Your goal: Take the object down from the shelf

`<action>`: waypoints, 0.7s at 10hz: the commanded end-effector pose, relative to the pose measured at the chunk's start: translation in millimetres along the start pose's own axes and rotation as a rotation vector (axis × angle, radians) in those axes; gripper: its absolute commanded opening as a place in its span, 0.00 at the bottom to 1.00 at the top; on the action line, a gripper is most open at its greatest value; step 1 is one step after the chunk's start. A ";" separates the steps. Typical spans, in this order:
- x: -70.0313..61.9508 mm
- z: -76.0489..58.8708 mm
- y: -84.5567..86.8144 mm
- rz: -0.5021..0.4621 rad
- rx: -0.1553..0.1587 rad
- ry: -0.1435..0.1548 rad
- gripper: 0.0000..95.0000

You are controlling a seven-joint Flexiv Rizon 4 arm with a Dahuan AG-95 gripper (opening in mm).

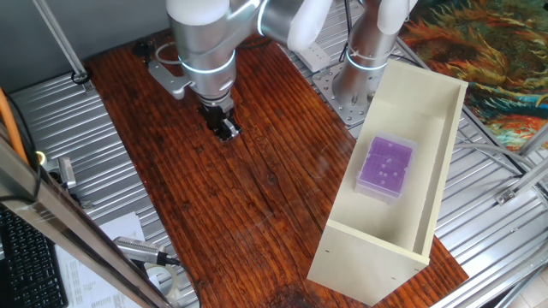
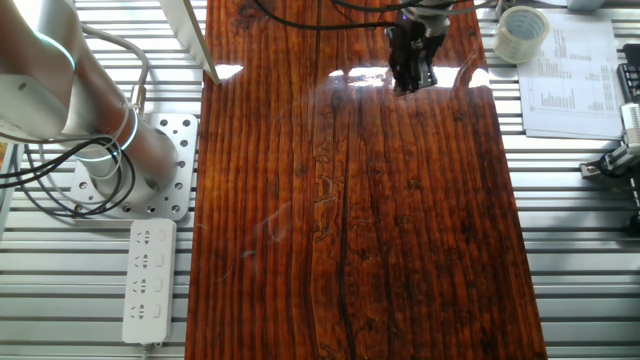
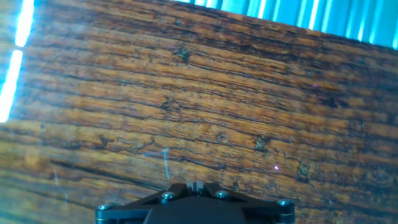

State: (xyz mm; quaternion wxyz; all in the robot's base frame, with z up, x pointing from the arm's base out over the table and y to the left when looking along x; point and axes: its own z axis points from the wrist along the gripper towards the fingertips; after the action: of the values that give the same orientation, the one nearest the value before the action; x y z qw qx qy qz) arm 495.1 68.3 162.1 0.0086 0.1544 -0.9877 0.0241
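Dark wood tabletop on a ribbed metal bench

The glossy, streaked wooden board [image 2: 350, 200] lies on silver slatted metal [image 1: 81, 128] and catches bright glare near its far edge. Around it sit a white power strip [image 2: 148, 280], a roll of tape [image 2: 522, 33], printed sheets [image 2: 570, 75] and a black keyboard [image 1: 26, 261].

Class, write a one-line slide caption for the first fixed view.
Purple box rests inside the cream shelf; the gripper hovers apart over the wooden table.

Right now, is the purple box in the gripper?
No. The purple box lies inside the shelf, with the gripper apart over bare wood.
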 end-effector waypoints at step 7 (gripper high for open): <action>-6.4 -12.2 37.8 0.050 0.001 0.010 0.00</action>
State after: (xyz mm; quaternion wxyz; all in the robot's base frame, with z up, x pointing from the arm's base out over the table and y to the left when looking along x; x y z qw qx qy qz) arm 491.2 107.5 171.7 0.0132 0.1300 -0.9911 0.0258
